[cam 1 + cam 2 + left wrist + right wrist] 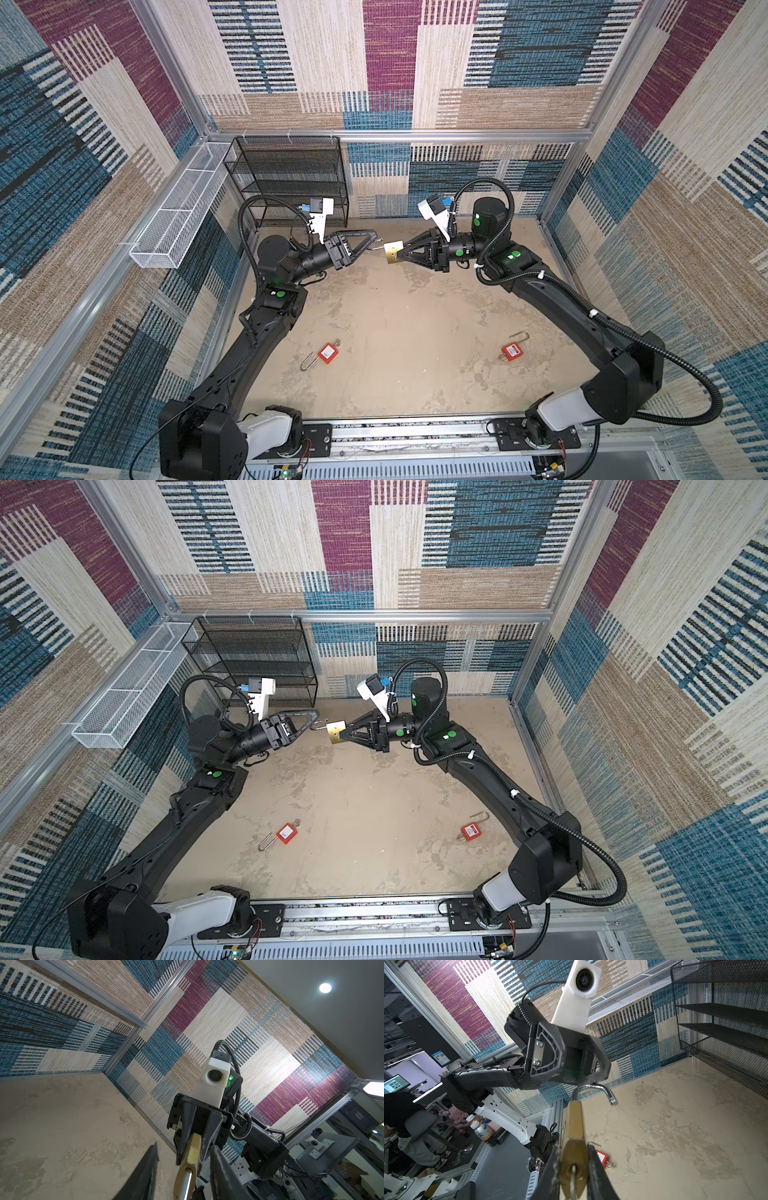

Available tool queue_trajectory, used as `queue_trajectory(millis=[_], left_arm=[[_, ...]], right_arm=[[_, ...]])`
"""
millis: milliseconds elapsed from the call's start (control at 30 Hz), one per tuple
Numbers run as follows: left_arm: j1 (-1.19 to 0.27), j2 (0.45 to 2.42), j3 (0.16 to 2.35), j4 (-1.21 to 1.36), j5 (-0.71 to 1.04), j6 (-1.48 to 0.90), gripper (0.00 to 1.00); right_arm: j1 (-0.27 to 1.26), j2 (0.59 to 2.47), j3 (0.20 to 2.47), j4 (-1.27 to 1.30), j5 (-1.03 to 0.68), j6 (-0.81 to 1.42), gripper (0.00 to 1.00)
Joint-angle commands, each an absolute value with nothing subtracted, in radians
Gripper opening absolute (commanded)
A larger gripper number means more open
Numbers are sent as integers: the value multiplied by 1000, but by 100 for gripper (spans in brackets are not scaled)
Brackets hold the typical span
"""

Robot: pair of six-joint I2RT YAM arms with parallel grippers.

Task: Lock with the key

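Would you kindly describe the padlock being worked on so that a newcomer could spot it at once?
Look to the back of the table, near the black mesh shelf. There the right gripper holds a brass padlock in mid-air. It alone is brass and raised; the two red padlocks lie flat on the table nearer the arm bases.

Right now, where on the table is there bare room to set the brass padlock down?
Free: the wide middle of the table, between the brass padlock held by the right gripper and the two red padlocks nearer the front; also the strip between those two. Crowded: back left, where the black mesh shelf and left arm stand.
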State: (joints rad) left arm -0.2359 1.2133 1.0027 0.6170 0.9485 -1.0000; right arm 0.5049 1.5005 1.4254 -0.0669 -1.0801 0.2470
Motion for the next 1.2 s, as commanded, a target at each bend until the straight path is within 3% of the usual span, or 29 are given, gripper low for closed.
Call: queue_trajectory(millis=[0,567,933,1167], left_arm=[[-235,1215,1007,673,992,-1048,43],[-235,1214,1031,638,1004,-1028,47],[-235,1207,1034,582,1015,-1000,47],[-236,1219,1055,582,1022,-1003,42]], right_arm=[[495,1512,1438,18,-1094,283,0],[470,1496,1435,107,-1155,363,0],[455,1488,1378,370,-1161,560,0],[456,1482,1352,439,-1140,605,0]])
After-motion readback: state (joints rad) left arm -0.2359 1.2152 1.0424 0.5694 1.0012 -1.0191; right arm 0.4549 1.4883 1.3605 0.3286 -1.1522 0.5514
